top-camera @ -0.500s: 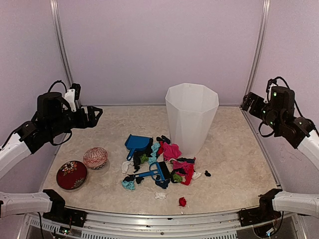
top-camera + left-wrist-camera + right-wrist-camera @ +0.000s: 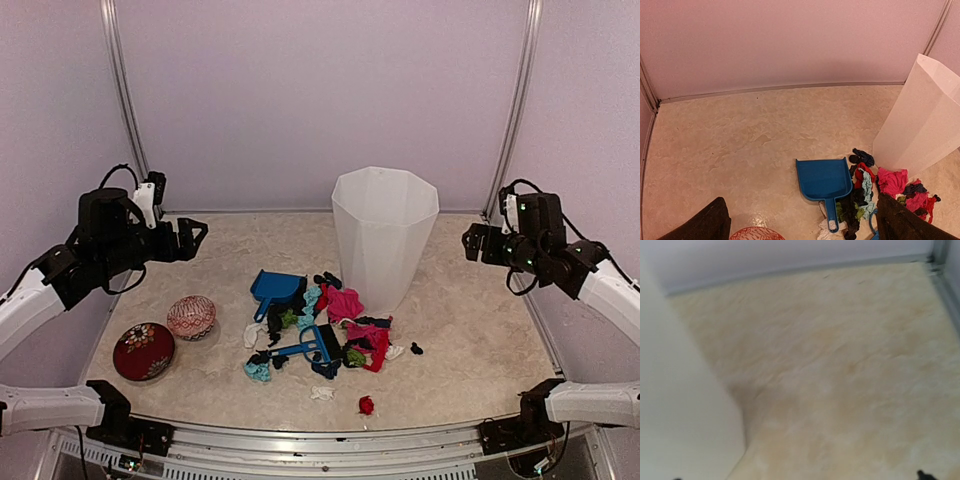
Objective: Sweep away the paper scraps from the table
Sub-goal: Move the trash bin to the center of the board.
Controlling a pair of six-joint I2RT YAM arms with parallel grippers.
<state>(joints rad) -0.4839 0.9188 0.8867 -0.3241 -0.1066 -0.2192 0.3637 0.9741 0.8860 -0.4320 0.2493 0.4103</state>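
1. Both my hands are empty. My left gripper hangs well to the left of the white bin, jaws spread wide with nothing between them. My right gripper hovers just off the bin's right side, also wide open and holding nothing.
2. The paper scraps are heaped on the counter at the bin's front-left foot. A few strays lie further out in front of the bin.
3. My biggest worry is that the blue dustpan and the brush sit right in that heap, left-front of the bin. If I go for a handle, I probably pinch paper with it or drag scraps outward.
4. The bin looks tall and light. My right gripper is close to it, so a lazy swing could tip it or shove it onto the pile.
5. Crumpled paper weighs nothing. Sweep too fast and I reckon bits flick off the counter's front edge, on the side away from the bin.
6. A red tin and a pink dish sit far left of the bin. My left arm could clip them coming down.
7. My right wrist view is blurry, mostly bin wall and bare counter, so aiming from it is dodgy.
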